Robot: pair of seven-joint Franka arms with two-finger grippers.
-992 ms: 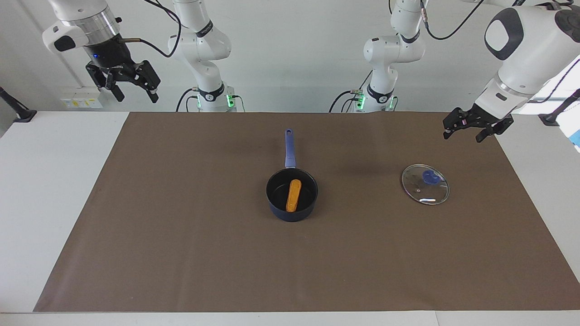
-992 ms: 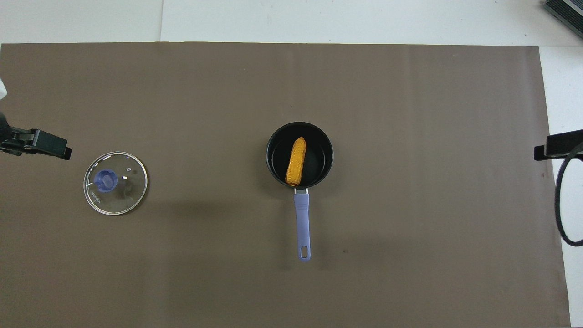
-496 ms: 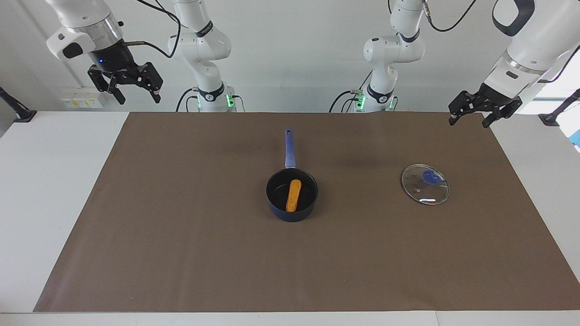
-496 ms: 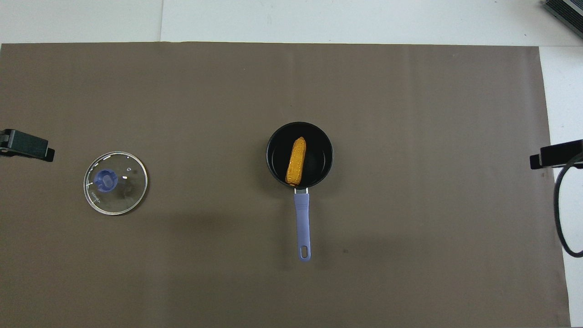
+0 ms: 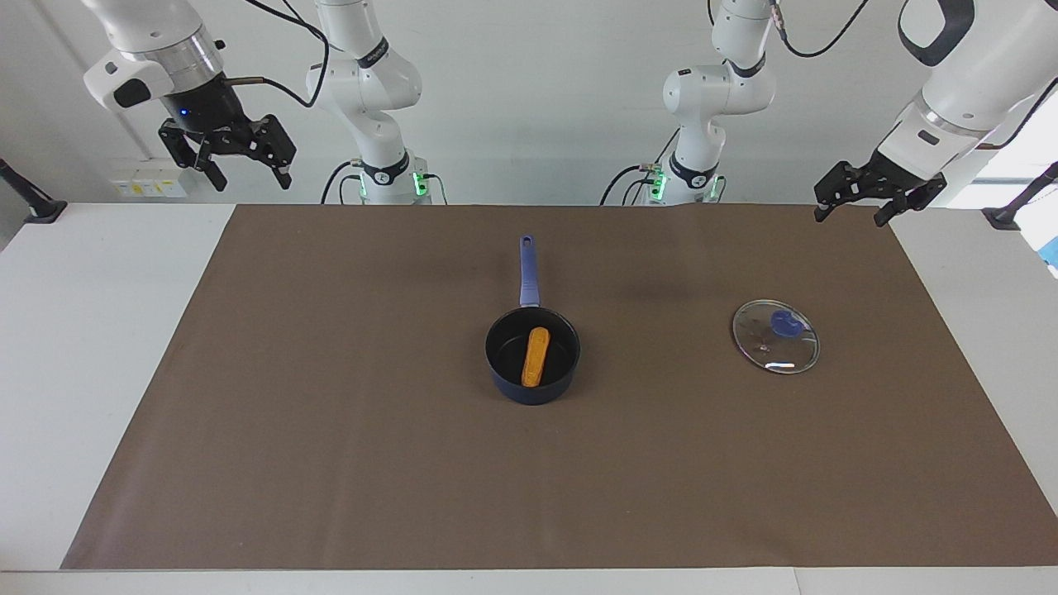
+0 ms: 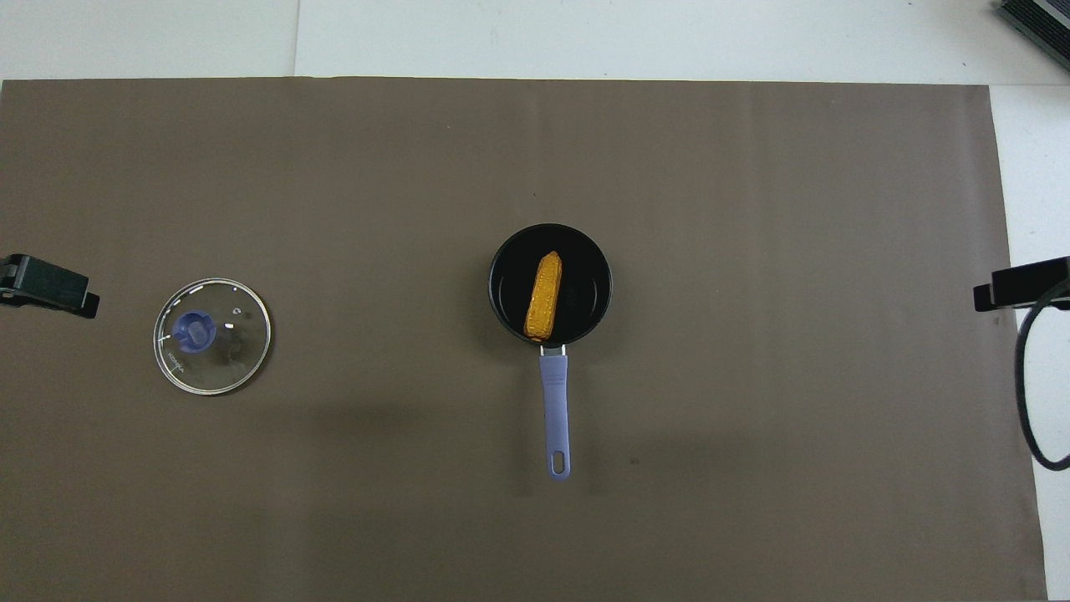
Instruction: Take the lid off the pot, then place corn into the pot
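The dark blue pot [image 5: 504, 373] [image 6: 590, 284] stands mid-mat with its long handle [image 6: 555, 410] pointing toward the robots. The yellow-orange corn [image 5: 535, 356] [image 6: 543, 296] lies inside it. The glass lid [image 5: 775, 336] [image 6: 212, 336] with its blue knob lies flat on the mat toward the left arm's end. My left gripper [image 5: 849, 216] hangs open and empty, high over the mat's edge at that end, apart from the lid. My right gripper [image 5: 250, 180] hangs open and empty, high over the mat's edge at the right arm's end.
A brown mat [image 5: 331, 413] [image 6: 752, 209] covers most of the white table [image 5: 99, 347]. A black cable loop [image 6: 1026, 385] hangs at the right arm's end. A dark object [image 6: 1036, 21] sits at the table's corner farthest from the robots.
The left gripper has risen. The right gripper has barely moved. Pot, corn and lid have not moved.
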